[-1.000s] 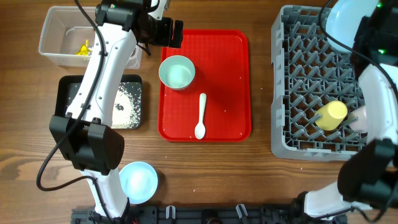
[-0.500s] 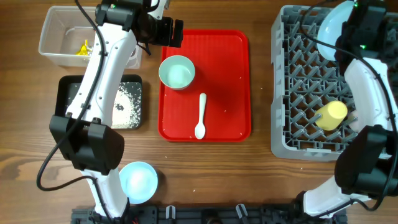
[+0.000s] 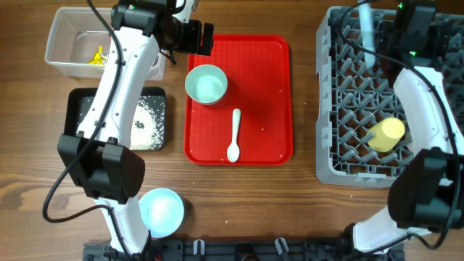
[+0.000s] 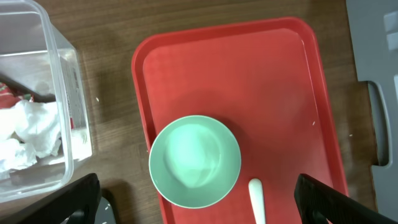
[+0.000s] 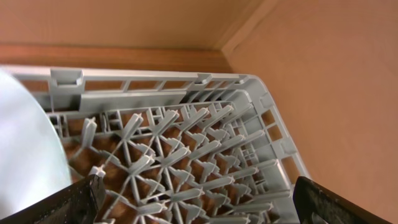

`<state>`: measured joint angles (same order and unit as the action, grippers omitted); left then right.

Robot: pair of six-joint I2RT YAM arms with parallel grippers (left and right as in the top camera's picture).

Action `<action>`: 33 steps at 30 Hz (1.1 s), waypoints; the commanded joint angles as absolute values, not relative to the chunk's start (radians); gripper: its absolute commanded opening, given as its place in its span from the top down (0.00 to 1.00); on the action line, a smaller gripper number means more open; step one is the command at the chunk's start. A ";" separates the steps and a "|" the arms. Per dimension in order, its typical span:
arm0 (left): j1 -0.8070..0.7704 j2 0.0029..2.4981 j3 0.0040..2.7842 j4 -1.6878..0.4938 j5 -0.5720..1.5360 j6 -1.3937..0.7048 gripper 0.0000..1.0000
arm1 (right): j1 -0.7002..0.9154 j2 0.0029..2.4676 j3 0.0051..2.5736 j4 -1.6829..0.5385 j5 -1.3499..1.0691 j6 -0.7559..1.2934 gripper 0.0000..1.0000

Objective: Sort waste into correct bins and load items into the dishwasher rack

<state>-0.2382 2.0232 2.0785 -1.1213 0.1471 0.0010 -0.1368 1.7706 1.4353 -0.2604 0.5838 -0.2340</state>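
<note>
The grey dishwasher rack (image 3: 362, 109) fills the right side. A light blue plate (image 3: 367, 29) (image 5: 25, 149) stands on edge in its far slots. My right gripper (image 3: 389, 35) (image 5: 198, 186) hangs open just beside the plate, holding nothing, over the rack's prongs (image 5: 186, 155). A yellow cup (image 3: 386, 134) lies in the rack. My left gripper (image 3: 201, 38) (image 4: 196, 186) is open above a mint bowl (image 3: 206, 83) (image 4: 194, 160) on the red tray. A white spoon (image 3: 233, 134) (image 4: 256, 199) lies below the bowl. A second pale blue bowl (image 3: 161, 212) sits on the table at the front.
The red serving tray (image 3: 264, 65) lies mid-table. The clear tub (image 3: 69, 32) (image 4: 74, 93) at back left holds a yellow wrapper (image 3: 96, 56), white tissue (image 4: 25, 134) and a red wrapper (image 4: 9, 99). The black tray (image 3: 83, 109) holds rice grains (image 3: 148, 119).
My right gripper has opened and let go of the plate, which has gone from tilted in the jaws to standing on edge in the rack. The left arm has not moved.
</note>
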 commanded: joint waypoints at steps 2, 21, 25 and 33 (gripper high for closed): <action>-0.239 1.901 2.075 -1.162 0.156 -0.009 0.00 | -0.118 1.534 1.466 -0.313 0.483 -0.088 0.00; -0.505 1.395 1.229 -1.351 0.069 -0.670 0.27 | -0.116 1.337 1.466 -0.776 -0.120 0.056 0.00; -0.566 1.326 0.882 -1.194 0.069 -0.918 0.53 | -0.116 1.338 1.466 -0.781 -0.163 0.054 0.00; -0.563 1.330 0.627 -0.994 0.069 -1.052 0.60 | -0.116 1.338 1.466 -0.814 -0.178 0.053 0.00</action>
